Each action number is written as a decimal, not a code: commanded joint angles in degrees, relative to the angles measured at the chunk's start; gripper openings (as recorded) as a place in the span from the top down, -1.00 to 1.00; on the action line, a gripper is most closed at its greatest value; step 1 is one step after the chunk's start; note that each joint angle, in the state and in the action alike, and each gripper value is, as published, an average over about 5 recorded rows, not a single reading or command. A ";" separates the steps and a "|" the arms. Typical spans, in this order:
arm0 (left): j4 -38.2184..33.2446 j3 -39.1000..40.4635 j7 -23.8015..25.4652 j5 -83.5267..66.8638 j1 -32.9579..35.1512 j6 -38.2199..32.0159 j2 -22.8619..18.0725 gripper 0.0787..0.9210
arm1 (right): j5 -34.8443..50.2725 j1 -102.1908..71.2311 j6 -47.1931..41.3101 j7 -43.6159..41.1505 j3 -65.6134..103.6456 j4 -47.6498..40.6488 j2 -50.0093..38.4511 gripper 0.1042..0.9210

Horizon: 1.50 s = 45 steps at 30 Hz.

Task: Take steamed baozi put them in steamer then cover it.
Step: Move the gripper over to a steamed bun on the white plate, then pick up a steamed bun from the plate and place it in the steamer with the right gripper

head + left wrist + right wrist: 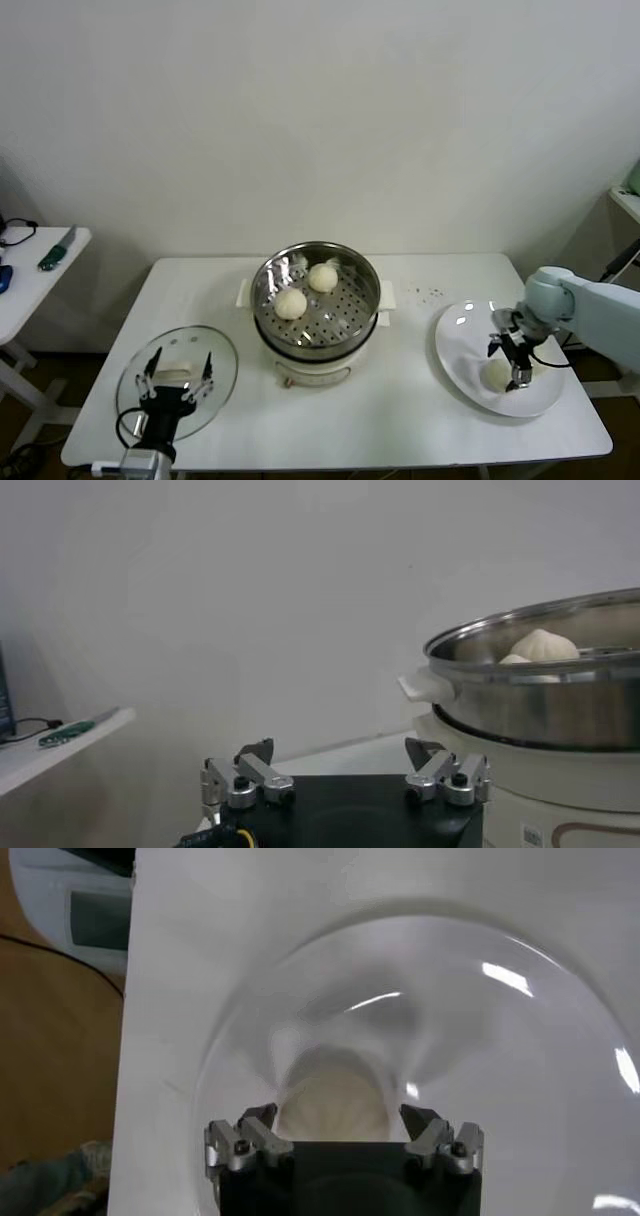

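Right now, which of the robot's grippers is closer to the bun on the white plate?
The right one. The right gripper hangs open just above the bun on the plate. The left gripper is across the table, above the glass lid.

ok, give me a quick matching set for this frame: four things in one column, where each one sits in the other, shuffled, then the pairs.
Things:
1. glass lid
2. two baozi
3. single baozi
4. left gripper

Places:
A. on the white plate, under the right gripper
B. on the steamer's perforated tray
C. flat on the table, on the robot's left of the steamer
D. over the lid, fingers open

Pairs: 1-C, 2-B, 3-A, 4-D
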 commanded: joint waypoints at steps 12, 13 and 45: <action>-0.05 0.04 0.01 0.06 -0.12 0.12 0.05 -0.77 | -1.94 -1.91 0.96 -1.15 2.12 -1.41 -0.38 -0.52; -0.06 0.06 0.01 0.06 -0.11 0.13 0.04 -0.77 | -2.04 -1.82 1.02 -1.29 2.11 -1.44 -0.37 -0.51; -0.47 1.24 0.36 1.18 -0.24 0.52 0.21 -0.77 | 1.62 41.19 33.88 -9.25 -12.39 1.83 28.41 -0.43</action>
